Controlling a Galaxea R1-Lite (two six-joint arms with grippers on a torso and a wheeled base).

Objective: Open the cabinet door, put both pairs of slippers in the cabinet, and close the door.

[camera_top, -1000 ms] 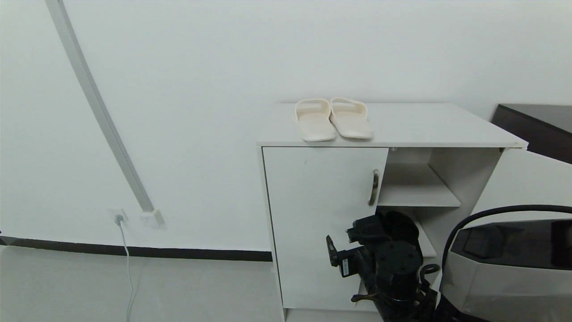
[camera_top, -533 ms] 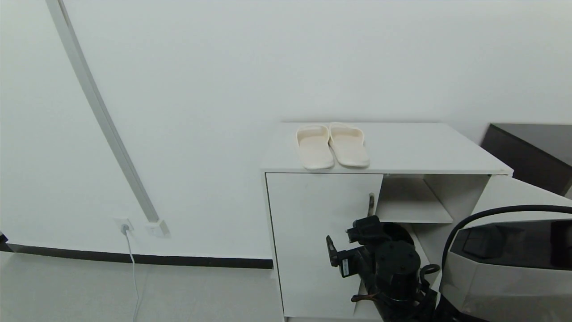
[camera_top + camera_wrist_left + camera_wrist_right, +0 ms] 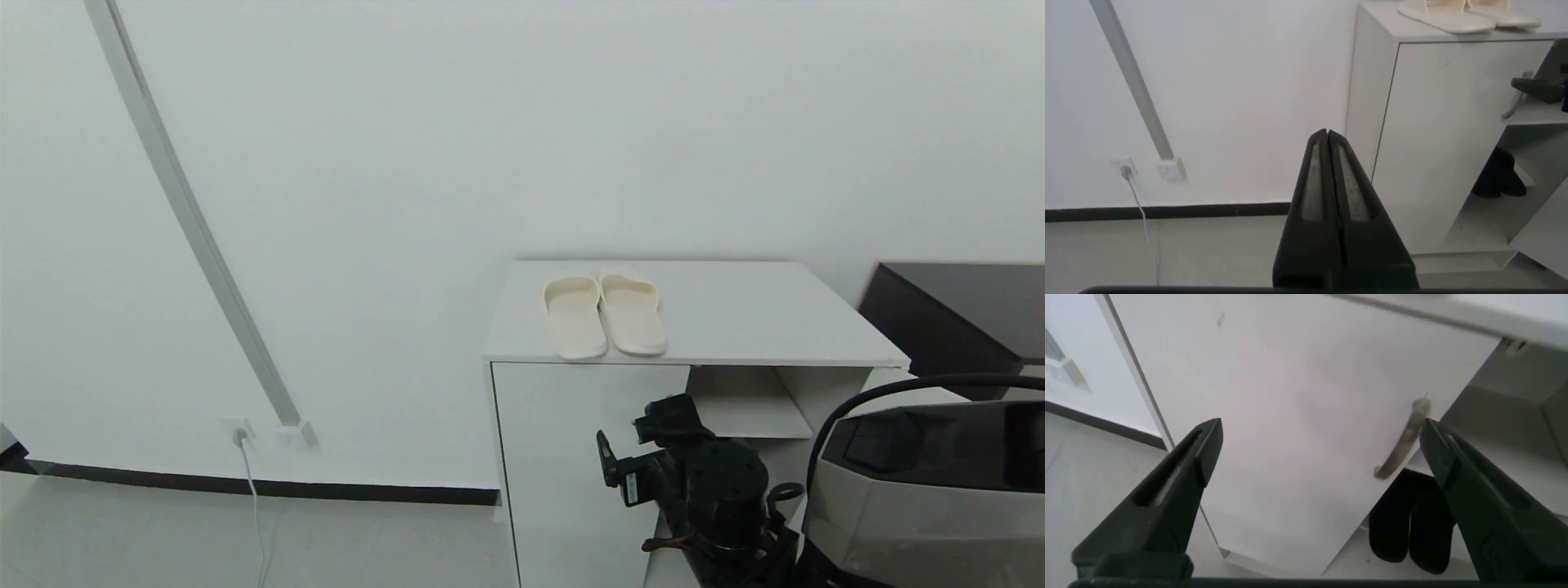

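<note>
A pair of cream slippers (image 3: 604, 314) lies side by side on top of the white cabinet (image 3: 735, 322), near its front edge. The cabinet's left door (image 3: 555, 457) is closed, and its metal handle (image 3: 1400, 449) is close in front of my right gripper (image 3: 1321, 429), which is open with nothing between its fingers. The right compartment stands open, and a pair of black slippers (image 3: 1413, 527) sits on a lower shelf inside. My left gripper (image 3: 1328, 163) is shut and empty, held out over the floor left of the cabinet.
A dark table (image 3: 955, 314) stands right of the cabinet. On the wall to the left are a slanted grey conduit (image 3: 188, 212) and a socket with a hanging cable (image 3: 239, 433). The floor left of the cabinet is open.
The head camera has moved: the cabinet and wall sit lower in the picture. The cream slippers keep their place on the cabinet top, and the door handle is now hidden behind my right arm.
</note>
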